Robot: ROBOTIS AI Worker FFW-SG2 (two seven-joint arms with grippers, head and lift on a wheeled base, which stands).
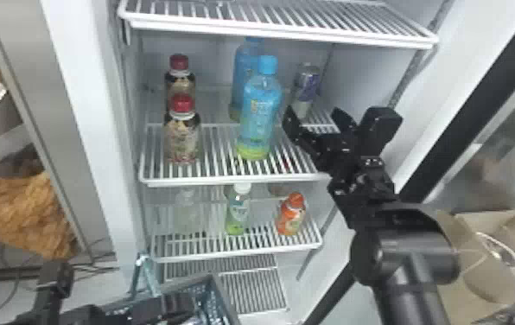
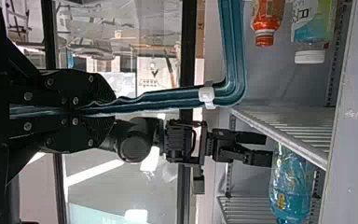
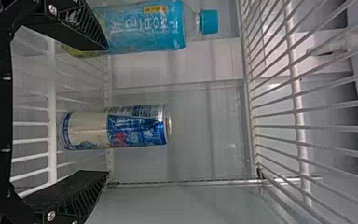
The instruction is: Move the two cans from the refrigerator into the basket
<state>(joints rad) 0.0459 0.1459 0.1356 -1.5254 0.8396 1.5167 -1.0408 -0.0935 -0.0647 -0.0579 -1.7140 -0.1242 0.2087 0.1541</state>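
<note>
In the head view, we locate the slim silver can with blue-purple markings upright toward the rear right of the white wire shelf. We read the black right gripper as wide, its spread fingers short of the can. One finger partly covers the blue-capped plastic bottle; we cannot confirm contact. We find the black left gripper clamped on the teal basket handle. The blue-grey plastic basket is cut off by the bottom edge, its contents largely hidden.
</note>
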